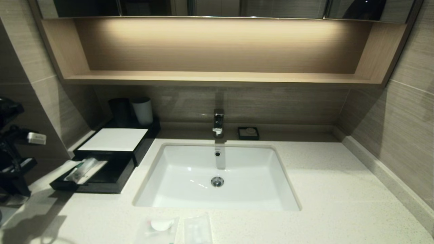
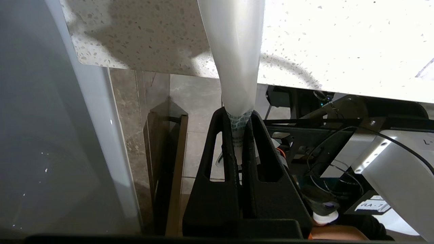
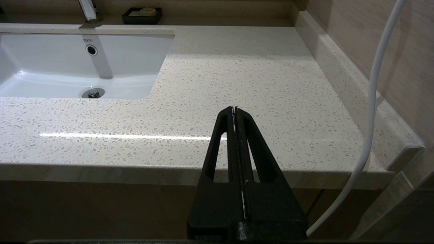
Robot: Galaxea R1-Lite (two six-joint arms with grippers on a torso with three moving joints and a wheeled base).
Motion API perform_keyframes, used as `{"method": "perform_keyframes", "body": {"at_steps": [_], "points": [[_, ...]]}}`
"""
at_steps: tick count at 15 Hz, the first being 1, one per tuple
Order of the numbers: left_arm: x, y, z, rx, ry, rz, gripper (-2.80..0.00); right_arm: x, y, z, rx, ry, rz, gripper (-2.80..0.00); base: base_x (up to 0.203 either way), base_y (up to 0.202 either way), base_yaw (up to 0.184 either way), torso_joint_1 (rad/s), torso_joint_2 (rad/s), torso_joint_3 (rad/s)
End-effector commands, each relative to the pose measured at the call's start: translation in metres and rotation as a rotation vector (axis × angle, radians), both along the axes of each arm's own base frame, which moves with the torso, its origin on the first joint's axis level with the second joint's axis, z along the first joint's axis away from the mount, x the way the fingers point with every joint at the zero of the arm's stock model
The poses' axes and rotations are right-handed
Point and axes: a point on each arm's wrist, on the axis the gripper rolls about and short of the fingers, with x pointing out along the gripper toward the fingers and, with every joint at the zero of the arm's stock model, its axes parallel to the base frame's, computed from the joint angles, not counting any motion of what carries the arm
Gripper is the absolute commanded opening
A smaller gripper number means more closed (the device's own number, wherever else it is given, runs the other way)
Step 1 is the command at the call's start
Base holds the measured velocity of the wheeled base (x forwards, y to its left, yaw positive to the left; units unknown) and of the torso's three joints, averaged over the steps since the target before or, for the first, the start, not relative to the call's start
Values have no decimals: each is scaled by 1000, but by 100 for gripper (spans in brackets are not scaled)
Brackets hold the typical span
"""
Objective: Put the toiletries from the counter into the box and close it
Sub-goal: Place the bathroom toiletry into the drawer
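One of four packets is in: the long thin packet (image 1: 84, 169) lies in the pulled-out drawer (image 1: 112, 181) of the black box (image 1: 141, 150), at the left end of the table (image 1: 322, 189).

Two are left on the table near its front edge, in front of the sink (image 1: 217, 176): the square packet with the white disc (image 1: 159, 225) and, just beside it, the small rectangular packet (image 1: 197, 229). Neither is touched.

The drawer is wide open, so closing is not done either. I'd call it roughly a third through.

Left claw (image 2: 238, 115): off the table's left front corner and well apart from both loose packets. Its jaws are clamped on a long white packet (image 2: 234, 51) with a printed end.

Right claw (image 3: 234, 110): jaws pressed together with nothing between them. It's parked just off the front edge, right of the sink.

Judgement: next is putting the left claw's packet in the drawer, then a pick of the disc packet or the small packet. Both lie flat and look thin, so getting a grip on an edge is likely the hard part. Then push the drawer shut.
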Motion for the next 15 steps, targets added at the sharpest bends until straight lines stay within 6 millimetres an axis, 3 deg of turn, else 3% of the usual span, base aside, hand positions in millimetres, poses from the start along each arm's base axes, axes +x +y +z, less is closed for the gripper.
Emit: {"method": "perform_keyframes", "body": {"at_steps": [1,15], "points": [[8,4,-6,-7,14,0,-280,0,0,0,1,1,0,-280,0,0,0,0,0,0],[36,10,-26,-7,49,-44,-280,0,0,0,0,1,0,-280,0,0,0,0,0,0]]}}
